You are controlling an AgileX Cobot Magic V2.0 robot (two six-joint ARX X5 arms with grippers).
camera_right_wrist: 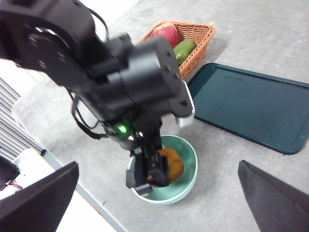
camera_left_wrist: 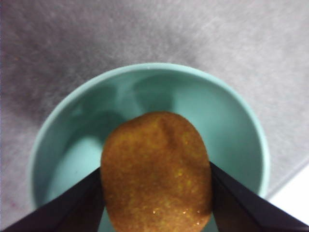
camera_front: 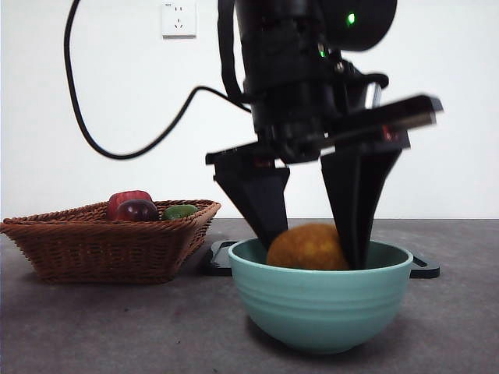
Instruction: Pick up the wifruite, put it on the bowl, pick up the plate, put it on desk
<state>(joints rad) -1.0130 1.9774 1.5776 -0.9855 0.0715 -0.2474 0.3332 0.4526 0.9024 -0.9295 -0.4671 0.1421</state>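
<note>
Your left gripper reaches down into the deep teal-green ceramic bowl, its two black jaws closed against either side of the small rounded orange-brown wifruite, which sits between them inside the rim. Your right gripper hangs high above the dark grey desk with jaws spread wide and empty. From the bowl, the brown wicker basket of fruit lies at about 9 o'clock in the front view.

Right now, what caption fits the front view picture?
Left end effector lowers the wifruite into the teal bowl.
</note>
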